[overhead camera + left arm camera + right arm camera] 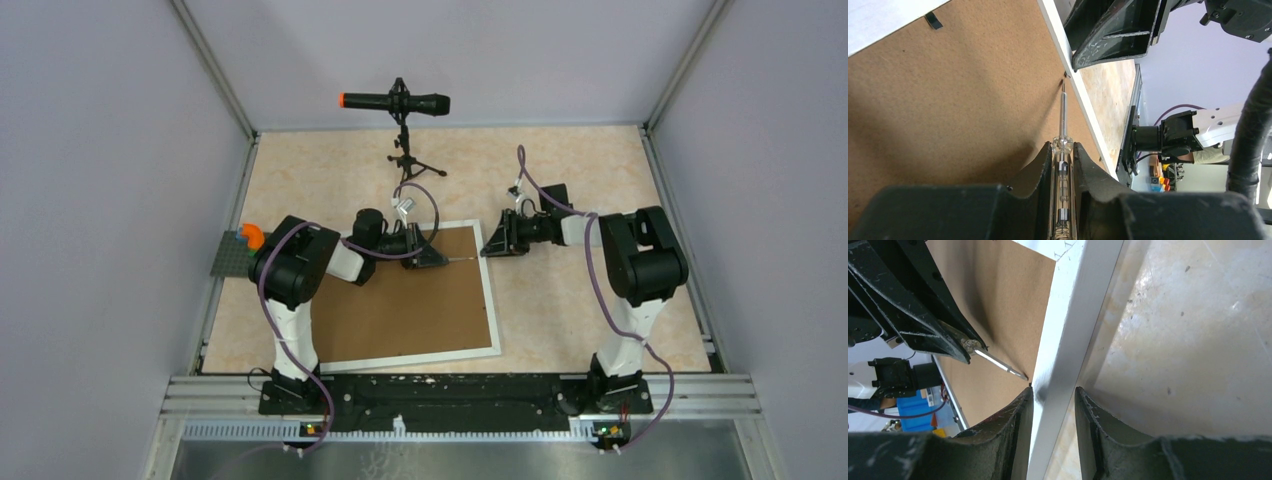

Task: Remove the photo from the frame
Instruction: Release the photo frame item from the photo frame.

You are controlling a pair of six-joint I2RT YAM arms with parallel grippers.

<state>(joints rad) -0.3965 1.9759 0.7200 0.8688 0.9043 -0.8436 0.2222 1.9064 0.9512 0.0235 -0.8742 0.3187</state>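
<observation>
Your left claw [1063, 148] clamps clear-handled metal screwdriver [1063, 112], tip at right-edge tab [1066, 75] — likely prying brown backing board [400, 300]. Opposite, your right claw [1054, 392] straddles border of face-down white rectangular frame [418, 358], steadying — grip unclear; photo hidden beneath.

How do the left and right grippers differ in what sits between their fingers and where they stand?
The left gripper is shut on a clear-handled metal screwdriver; the right gripper straddles the large white frame's thin border, grip unclear. The left gripper hangs over the brown backing board; the right gripper reaches in from outside the frame. Both work at one edge.
</observation>
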